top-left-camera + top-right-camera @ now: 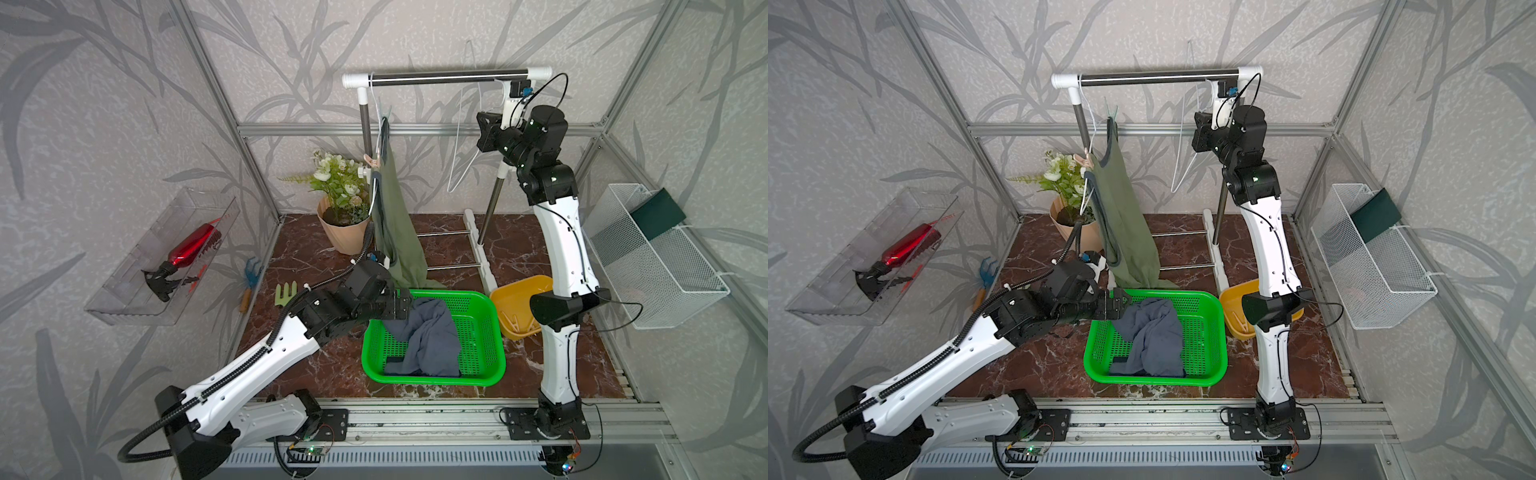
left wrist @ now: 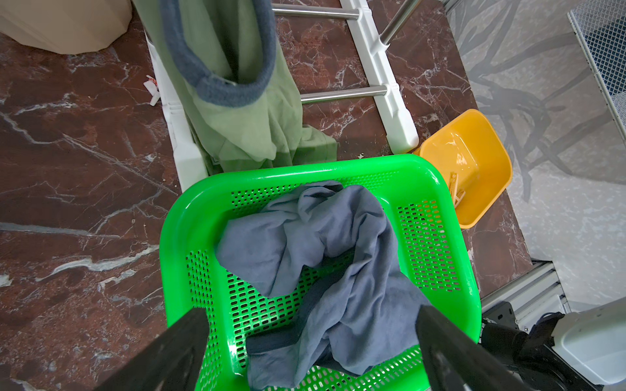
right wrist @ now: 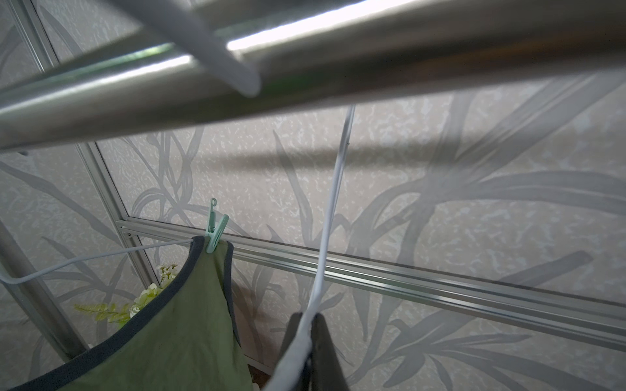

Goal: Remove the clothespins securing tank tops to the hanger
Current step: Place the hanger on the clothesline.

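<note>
Low in the middle of both top views, left gripper (image 1: 405, 305): jaws spread wide and empty, above the rim of the bright green perforated plastic basket (image 1: 494, 357).
Basket contents: crumpled dark grey-blue tank top (image 2: 338, 243), off its hanger; that one is done, I judge.
Right of the basket, yellow plastic tub (image 2: 487, 162): holds loose pale tan clothespins (image 2: 455, 191), removed ones by the look of it.
Centre, olive green tank top (image 1: 395, 220) with grey-blue trim: hangs on a white wire hanger (image 3: 135, 250), pinned by a peach clothespin (image 1: 371, 160) and a mint green clothespin (image 3: 214, 230); these two are left to remove.
Upper right, right gripper (image 3: 310, 325): pinched shut on an empty white wire hanger (image 3: 333, 203) near the steel rail (image 1: 449, 77).
Writing: none readable anywhere.
</note>
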`<action>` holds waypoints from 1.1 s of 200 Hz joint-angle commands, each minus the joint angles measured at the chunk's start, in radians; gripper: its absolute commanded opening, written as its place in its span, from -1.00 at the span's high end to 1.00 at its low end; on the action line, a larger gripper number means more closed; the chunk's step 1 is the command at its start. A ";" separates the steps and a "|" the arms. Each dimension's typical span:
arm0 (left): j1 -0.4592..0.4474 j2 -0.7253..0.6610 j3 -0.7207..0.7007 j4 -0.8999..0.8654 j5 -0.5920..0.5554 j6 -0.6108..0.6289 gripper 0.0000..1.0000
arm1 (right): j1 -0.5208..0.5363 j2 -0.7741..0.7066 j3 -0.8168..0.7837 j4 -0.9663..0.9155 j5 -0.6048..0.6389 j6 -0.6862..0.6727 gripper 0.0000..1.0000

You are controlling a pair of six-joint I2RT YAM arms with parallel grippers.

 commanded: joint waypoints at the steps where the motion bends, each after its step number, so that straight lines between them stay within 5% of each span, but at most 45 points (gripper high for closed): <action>1: 0.007 0.019 0.029 -0.007 0.011 -0.012 -0.94 | -0.004 0.002 0.014 0.024 0.022 -0.004 1.00; 65: 0.007 0.079 0.057 0.004 0.035 -0.011 -0.93 | -0.004 -0.024 -0.019 0.155 -0.032 -0.009 1.00; 220: 0.007 0.255 0.162 0.008 0.117 -0.030 -0.89 | -0.017 0.116 0.051 0.304 0.085 0.068 1.00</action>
